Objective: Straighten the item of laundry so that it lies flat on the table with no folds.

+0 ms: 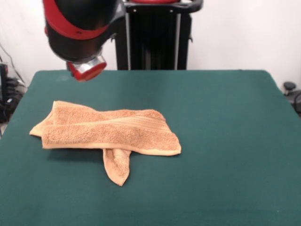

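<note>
The orange-tan towel (106,133) lies on the dark green table (225,117), left of the middle. It is folded over on itself into a long strip that runs left to right. A ribbed band shows along its upper right part. One narrow flap sticks out from under the strip toward the near edge. The left end is broad, with one corner sticking out. A bulky red and black part of the arm (80,28) hangs above the far left of the table and ends in a silver and red cap. It is apart from the towel. No gripper fingers show.
The black pedestal (153,37) stands behind the table's far edge. Cables and dark equipment (7,89) sit off the left edge, and a dark object (290,89) sits off the right edge. A white wall is behind.
</note>
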Controlling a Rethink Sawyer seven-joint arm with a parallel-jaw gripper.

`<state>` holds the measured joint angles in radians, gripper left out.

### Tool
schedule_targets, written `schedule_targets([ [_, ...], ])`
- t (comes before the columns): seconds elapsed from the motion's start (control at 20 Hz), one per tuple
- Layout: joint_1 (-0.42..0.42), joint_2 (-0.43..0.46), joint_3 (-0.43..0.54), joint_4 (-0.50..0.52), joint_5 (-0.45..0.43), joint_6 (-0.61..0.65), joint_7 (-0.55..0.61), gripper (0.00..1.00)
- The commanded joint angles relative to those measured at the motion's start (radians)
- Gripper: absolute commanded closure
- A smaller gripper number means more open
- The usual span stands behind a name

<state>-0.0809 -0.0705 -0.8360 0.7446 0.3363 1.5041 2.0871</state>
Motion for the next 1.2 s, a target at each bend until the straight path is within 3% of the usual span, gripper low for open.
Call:
schedule_targets([
  [0.05, -0.040, 0.085, -0.008, -0.258, 0.107, 0.170, 0.408, 1.00],
  [0.35, -0.097, 0.146, -0.058, -0.403, 0.176, 0.217, 0.438, 1.00],
  [0.6, -0.152, 0.204, -0.081, -0.493, 0.251, 0.144, 0.488, 1.00],
  [0.7, -0.176, 0.228, -0.096, -0.523, 0.282, 0.082, 0.533, 1.00],
  [0.95, -0.201, 0.247, -0.002, -0.510, 0.321, -0.297, 0.542, 1.00],
  [1.2, -0.236, 0.215, 0.013, -0.516, 0.382, -0.278, 0.452, 1.00],
])
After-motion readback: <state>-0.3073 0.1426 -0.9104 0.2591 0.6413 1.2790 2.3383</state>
